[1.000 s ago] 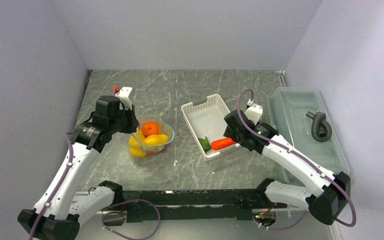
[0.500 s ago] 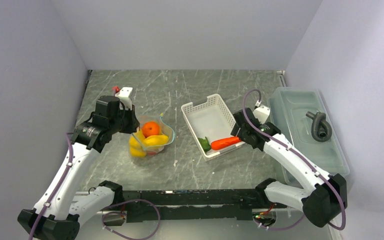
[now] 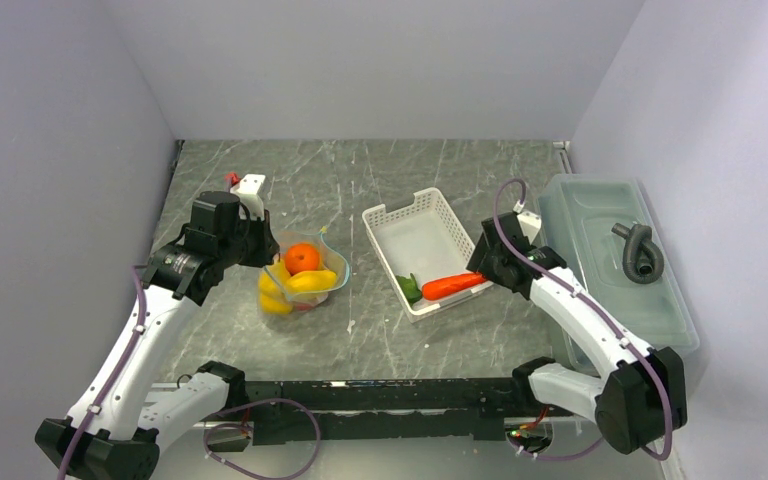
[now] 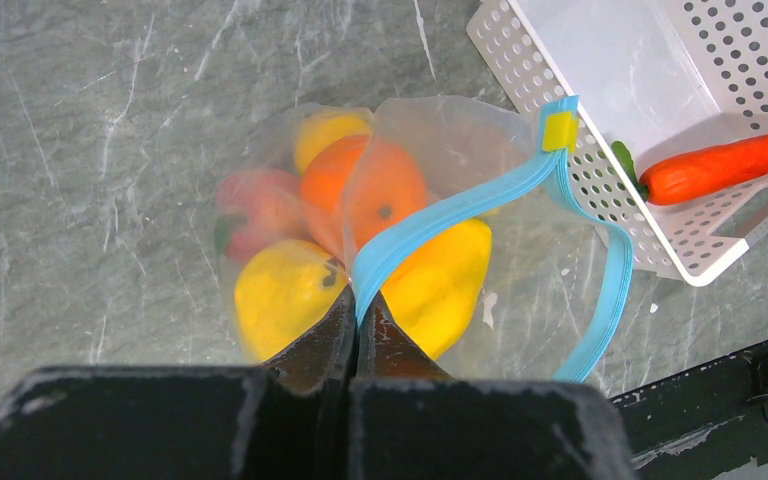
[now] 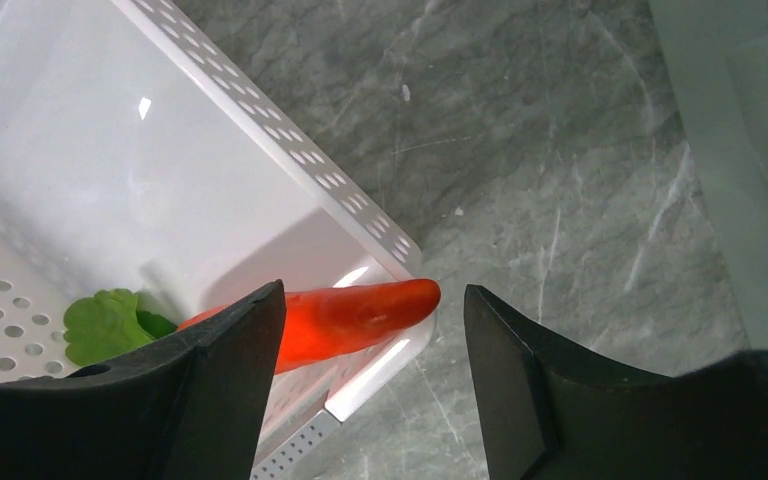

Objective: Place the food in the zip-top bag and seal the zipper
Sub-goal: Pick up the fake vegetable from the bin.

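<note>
On the left of the table (image 3: 380, 165), the left gripper (image 4: 358, 315) is pinched tight on the zipper (image 4: 460, 212) of the zip-top bag (image 4: 570, 300) with the orange (image 4: 380, 185) inside, while the right gripper (image 5: 372, 300) sits wide open around the tip of the carrot (image 5: 340, 315) in the white basket (image 5: 110, 150).

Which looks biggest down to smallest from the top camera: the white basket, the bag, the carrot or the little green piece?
Largest to smallest:
1. white basket
2. zip-top bag
3. carrot
4. green piece
</note>
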Controlling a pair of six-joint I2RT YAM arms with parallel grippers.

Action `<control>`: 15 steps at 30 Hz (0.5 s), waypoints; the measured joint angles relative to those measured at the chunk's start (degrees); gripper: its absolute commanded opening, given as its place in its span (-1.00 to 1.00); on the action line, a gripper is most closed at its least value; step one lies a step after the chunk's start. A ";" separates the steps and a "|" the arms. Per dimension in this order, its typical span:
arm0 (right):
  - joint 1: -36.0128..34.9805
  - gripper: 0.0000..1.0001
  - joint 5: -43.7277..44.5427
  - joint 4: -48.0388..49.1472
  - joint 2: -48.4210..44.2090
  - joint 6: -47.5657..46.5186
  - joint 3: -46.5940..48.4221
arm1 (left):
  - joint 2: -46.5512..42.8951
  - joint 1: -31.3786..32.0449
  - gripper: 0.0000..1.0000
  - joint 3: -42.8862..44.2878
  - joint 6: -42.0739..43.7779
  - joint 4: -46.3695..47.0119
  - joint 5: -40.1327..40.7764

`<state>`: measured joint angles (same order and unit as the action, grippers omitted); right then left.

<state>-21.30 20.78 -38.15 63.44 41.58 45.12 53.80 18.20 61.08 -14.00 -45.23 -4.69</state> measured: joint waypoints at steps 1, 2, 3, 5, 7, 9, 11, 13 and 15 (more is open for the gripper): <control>0.37 0.32 -0.55 0.61 0.02 -0.26 -0.20 | 0.00 0.00 -1.00 0.00 0.00 0.00 0.00; 0.66 0.30 -1.01 1.01 0.07 -0.59 -0.31 | 0.00 0.00 -1.00 0.00 0.00 0.00 0.00; 0.90 0.28 -1.49 1.40 0.15 -0.83 -0.44 | 0.00 0.00 -1.00 0.00 0.00 0.00 0.00; 1.27 0.24 -2.08 2.12 0.37 -1.29 -0.72 | 0.00 0.00 -1.00 0.00 -0.02 0.00 0.00; 1.51 0.18 -2.51 2.36 0.37 -1.60 -0.92 | 0.02 0.00 -1.00 0.00 0.00 0.00 0.00; 1.79 0.11 -3.02 2.78 0.37 -1.81 -1.16 | 0.02 0.00 -1.00 0.00 0.00 0.00 0.00; 1.95 0.02 -3.30 2.95 0.37 -2.10 -1.49 | 0.02 0.00 -1.00 0.00 -0.02 0.00 0.00; 2.03 -0.07 -3.39 3.10 0.37 -2.27 -1.77 | 0.02 0.00 -1.00 0.00 0.00 0.00 0.00; 2.12 -0.16 -3.34 3.13 0.31 -2.43 -1.86 | 0.02 0.00 -1.00 0.00 0.00 0.00 0.02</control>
<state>-19.18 17.43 -35.03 63.75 39.16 43.27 53.82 18.20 61.08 -14.00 -45.23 -4.67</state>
